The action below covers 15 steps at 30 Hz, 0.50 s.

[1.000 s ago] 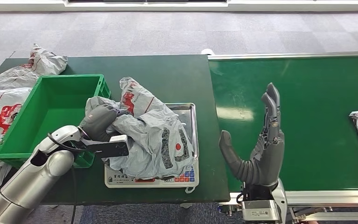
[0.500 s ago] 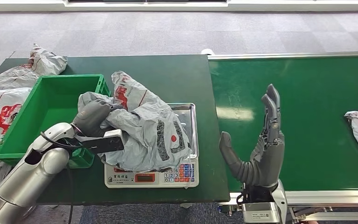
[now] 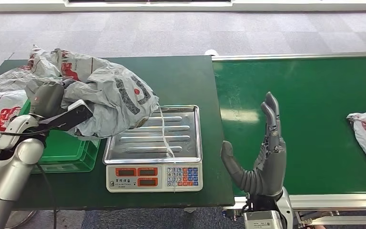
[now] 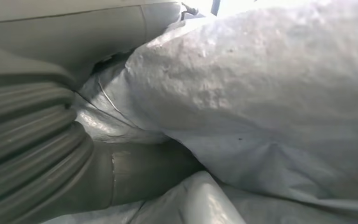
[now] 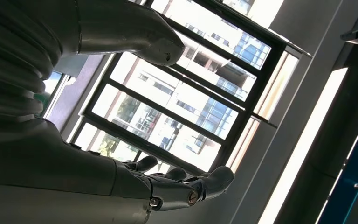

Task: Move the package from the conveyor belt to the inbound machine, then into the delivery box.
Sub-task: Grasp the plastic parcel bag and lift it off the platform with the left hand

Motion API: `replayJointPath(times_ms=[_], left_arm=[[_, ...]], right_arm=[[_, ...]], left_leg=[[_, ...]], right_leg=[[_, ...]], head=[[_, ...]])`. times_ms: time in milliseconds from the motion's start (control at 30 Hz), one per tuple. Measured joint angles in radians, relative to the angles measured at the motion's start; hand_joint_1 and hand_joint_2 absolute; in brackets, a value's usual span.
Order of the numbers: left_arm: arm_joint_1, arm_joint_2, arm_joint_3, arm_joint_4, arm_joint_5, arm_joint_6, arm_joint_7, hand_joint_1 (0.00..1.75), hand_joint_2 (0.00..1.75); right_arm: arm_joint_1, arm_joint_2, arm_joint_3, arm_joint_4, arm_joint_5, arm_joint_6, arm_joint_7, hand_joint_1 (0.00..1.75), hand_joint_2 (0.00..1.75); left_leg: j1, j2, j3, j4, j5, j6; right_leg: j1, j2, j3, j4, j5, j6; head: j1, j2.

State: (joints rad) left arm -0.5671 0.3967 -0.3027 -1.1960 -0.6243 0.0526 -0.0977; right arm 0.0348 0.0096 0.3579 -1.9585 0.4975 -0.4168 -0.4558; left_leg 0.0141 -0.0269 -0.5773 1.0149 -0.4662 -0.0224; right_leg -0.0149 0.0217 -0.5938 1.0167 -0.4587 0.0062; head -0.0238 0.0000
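Package lifted over the green delivery box.

My left hand grips the crumpled grey package above the green delivery box, left of the scale's bare steel tray. My right hand is spread, holding nothing, over the conveyor belt's near edge.

The package at about ten o'clock is thin grey plastic film, crinkled and faintly glossy, with printed red and black marks. The left hand gripping it has a matt grey rubbery cover, ribbed at the wrist. The scale at centre carries a brushed metal pan with pressed ridges and a smooth plastic keypad front. The crate is shiny green plastic. The belt at two o'clock is smooth green with a soft sheen. The right hand looks matt dark grey.
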Motion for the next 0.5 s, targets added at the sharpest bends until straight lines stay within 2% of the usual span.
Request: replayJointPath(times_ms=[233, 500], left_arm=[[-0.081, -0.024, 0.064, 0.152, -0.066, 0.000, 0.022, 1.75, 1.75], [-0.097, -0.050, 0.100, 0.280, -0.113, 0.029, 0.024, 1.75, 1.75]], right_arm=[[0.025, 0.010, -0.013, -0.017, 0.016, 0.000, 0.009, 0.00, 1.75], [0.027, 0.021, -0.020, -0.020, 0.031, 0.002, 0.016, 0.00, 1.75]], left_leg=[[0.000, 0.002, -0.001, 0.000, 0.000, 0.000], [0.000, 0.002, -0.001, 0.000, 0.000, 0.000]], right_leg=[[0.000, 0.001, 0.000, 0.000, 0.001, 0.000], [0.000, 0.001, -0.001, 0.000, 0.001, 0.000]], head=[[0.000, 0.000], [0.000, 0.000]])
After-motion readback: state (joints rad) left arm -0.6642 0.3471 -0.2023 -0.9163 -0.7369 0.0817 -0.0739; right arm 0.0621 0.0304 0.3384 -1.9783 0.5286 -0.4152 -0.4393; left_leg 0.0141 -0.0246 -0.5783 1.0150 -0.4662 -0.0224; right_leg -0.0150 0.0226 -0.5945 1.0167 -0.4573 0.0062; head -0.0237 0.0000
